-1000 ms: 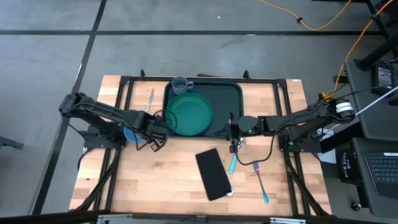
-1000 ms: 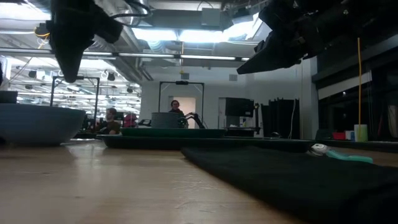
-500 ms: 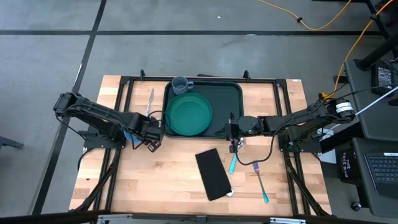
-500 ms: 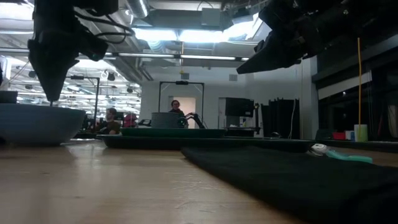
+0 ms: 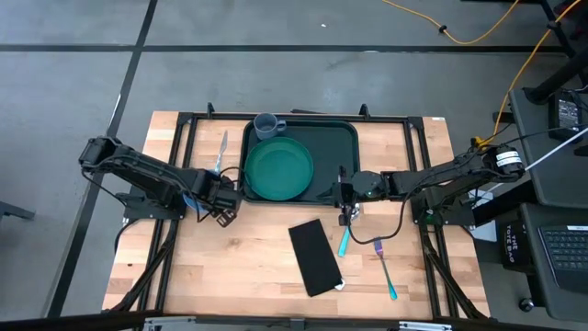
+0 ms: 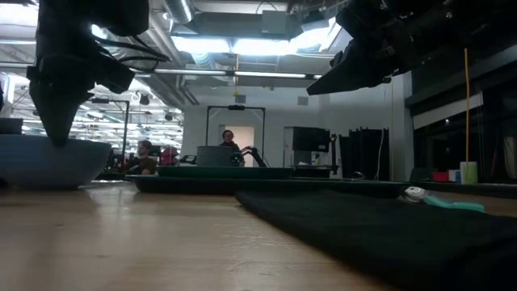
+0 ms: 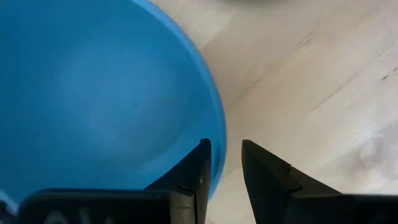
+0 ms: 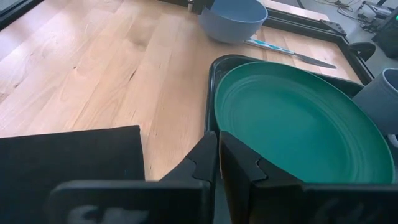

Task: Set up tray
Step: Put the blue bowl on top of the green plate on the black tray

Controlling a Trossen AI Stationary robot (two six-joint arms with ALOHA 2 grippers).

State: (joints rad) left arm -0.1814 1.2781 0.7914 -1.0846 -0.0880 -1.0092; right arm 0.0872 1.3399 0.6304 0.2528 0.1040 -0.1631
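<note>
No legible text, label, brand, number or sign appears in any view. Pale marks at the lower edge of the left wrist view and of the right wrist view, on the dark housing behind each tool, are cut off and cannot be read.

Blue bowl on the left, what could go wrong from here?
1. The left tool straddles the blue bowl rim with a thin bite; the bowl might tip or slip when lifted.
2. The knife lies close beside the bowl and could be knocked.
3. The green plate fills much of the tray, leaving room only on the right.
</note>
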